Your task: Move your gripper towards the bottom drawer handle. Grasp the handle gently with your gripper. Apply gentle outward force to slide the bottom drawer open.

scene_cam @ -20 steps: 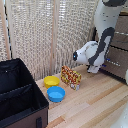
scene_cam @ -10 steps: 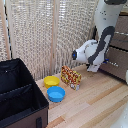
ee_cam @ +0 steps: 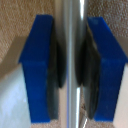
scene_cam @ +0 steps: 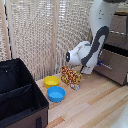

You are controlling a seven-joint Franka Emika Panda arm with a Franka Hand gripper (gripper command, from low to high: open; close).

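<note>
Nearest in the exterior view, a black fabric bin [scene_cam: 20, 95] fills the lower corner on the exterior view's left, resting on the light wooden counter [scene_cam: 95, 102]. Just beyond it a blue bowl [scene_cam: 56, 93] is seen, with a yellow bowl [scene_cam: 51, 81] close behind it, the two almost touching. A patterned orange box [scene_cam: 71, 76] stands upright beside the bowls, toward the exterior view's right. None of these lies between the arm and the drawers. A pale slatted blind [scene_cam: 45, 35] forms the backdrop.

Farther back, on the exterior view's right, the bottom drawer [scene_cam: 111, 62] is found low in a dark brown chest, its front shown pulled out past the drawer fronts above. The white robot arm [scene_cam: 95, 47] bends down before it, and the gripper [scene_cam: 101, 63] is seen at the drawer front, largely hidden by the arm.

In the wrist view the bottom drawer handle [ee_cam: 73, 64] is seen as a silver bar running straight between the blue fingers [ee_cam: 41, 65]. The dark pads are pressed against it on both sides, so the gripper is clamped on the handle. The bar's long axis lies along the drawer front.

Compared with the earlier frames, the arm has moved a little and the gripper has closed, while the objects on the counter appear essentially unchanged; any drawer movement is too small to be judged.
</note>
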